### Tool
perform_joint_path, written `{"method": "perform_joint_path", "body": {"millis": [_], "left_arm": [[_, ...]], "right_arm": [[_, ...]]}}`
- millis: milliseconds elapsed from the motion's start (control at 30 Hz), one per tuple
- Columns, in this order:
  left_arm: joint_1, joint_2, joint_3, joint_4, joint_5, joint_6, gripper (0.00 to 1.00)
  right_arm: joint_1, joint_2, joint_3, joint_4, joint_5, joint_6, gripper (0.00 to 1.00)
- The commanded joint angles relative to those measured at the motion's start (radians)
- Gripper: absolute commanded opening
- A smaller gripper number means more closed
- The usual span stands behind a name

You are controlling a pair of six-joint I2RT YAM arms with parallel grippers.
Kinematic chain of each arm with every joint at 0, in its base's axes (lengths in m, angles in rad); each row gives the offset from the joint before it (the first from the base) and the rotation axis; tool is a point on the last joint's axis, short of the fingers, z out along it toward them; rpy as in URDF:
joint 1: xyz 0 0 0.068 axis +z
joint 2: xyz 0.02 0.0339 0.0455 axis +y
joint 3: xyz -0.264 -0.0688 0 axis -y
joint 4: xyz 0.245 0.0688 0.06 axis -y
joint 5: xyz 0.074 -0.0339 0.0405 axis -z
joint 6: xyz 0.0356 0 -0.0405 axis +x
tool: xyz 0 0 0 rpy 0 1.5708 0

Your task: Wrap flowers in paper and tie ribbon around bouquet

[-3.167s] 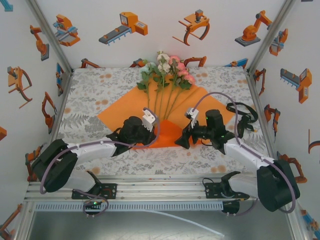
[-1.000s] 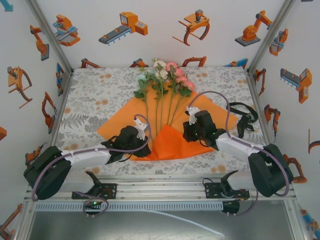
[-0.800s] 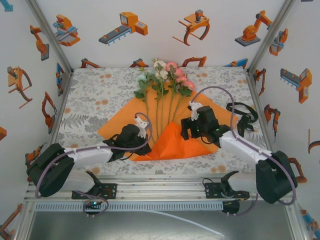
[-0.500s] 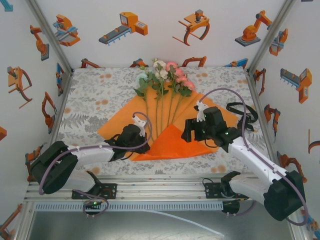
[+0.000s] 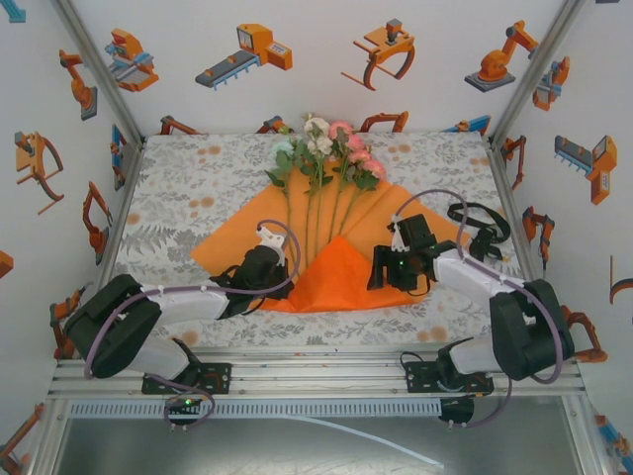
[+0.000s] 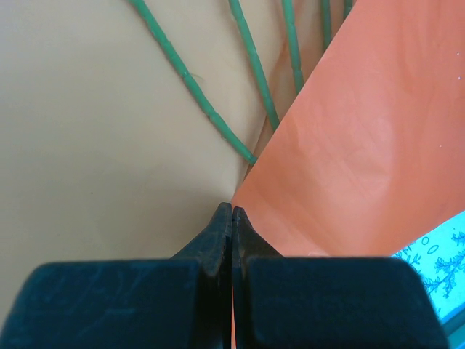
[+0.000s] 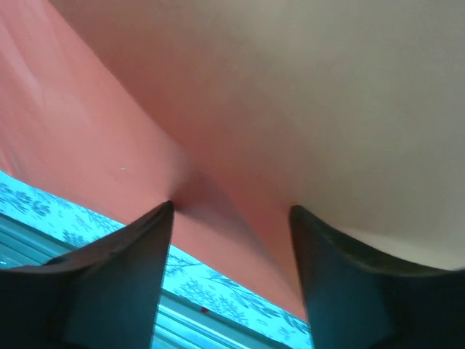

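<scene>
Presently, counter [image 5: 178, 198]: covered by a grey floral cloth; it carries all items listed below.
Paper [image 5: 232, 237]: bright orange sheet lying flat at the middle of the counter. Its near corner is folded up and back into a triangular flap whose point aims toward the flowers.
Flowers [image 5: 321, 148]: pink, white and pale-green blooms resting past the far edge of the paper. The stems draw closer together toward the near side across the sheet, and their lower ends run under the flap, as the left wrist view shows [image 6: 211, 109].
Left claw [image 6: 232, 211]: jaws pressed fully together at the left edge of the flap, pinching the paper; a sliver of orange shows between the fingers. It sits low on the sheet, left of the flap [image 5: 259, 282].
Right claw [image 7: 231, 211]: jaws moderately apart, holding nothing, with a raised crease of the paper between the tips. It stands at the right edge of the flap [image 5: 381, 277].
Ribbon [image 5: 482, 210]: black, lying loosely looped on the counter, just beyond the right corner of the paper.
</scene>
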Motion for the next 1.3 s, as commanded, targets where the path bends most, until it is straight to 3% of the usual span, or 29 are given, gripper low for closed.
{"method": "perform_joint_path", "body": {"millis": [0,167,200,533,867,933,1033,1100,1167,1267], "left_arm": [[0.006,-0.010,-0.018,-0.013,-0.044,-0.020,0.00],[0.006,-0.040,-0.025,-0.037,-0.083,-0.023,0.06],[0.006,-0.049,-0.029,-0.039,-0.089,-0.022,0.06],[0.007,-0.164,-0.088,0.001,-0.142,-0.001,0.00],[0.010,-0.033,-0.020,0.036,-0.148,0.001,0.00],[0.012,-0.019,-0.013,0.018,-0.166,-0.009,0.08],[0.012,-0.025,-0.015,-0.001,-0.168,-0.014,0.12],[0.013,-0.040,-0.028,0.005,-0.164,-0.013,0.19],[0.014,-0.072,-0.039,-0.004,-0.159,-0.012,0.28],[0.015,-0.150,-0.041,-0.054,-0.146,-0.006,0.30]], "right_arm": [[-0.001,-0.001,-0.005,0.064,-0.042,0.016,0.42],[-0.001,-0.014,-0.007,0.114,-0.057,0.013,0.02],[-0.002,-0.019,-0.002,0.119,-0.051,0.012,0.00],[-0.008,-0.081,-0.012,0.179,0.036,-0.001,0.00],[-0.019,-0.015,-0.032,0.230,0.101,-0.025,0.00],[-0.019,0.011,-0.045,0.238,0.099,-0.026,0.00],[-0.019,0.033,-0.060,0.266,0.091,-0.009,0.12],[-0.019,0.030,-0.052,0.255,0.097,0.014,0.27],[-0.020,-0.006,-0.035,0.206,0.125,0.032,0.39],[-0.020,-0.114,-0.010,0.107,0.213,0.033,0.51]]}}
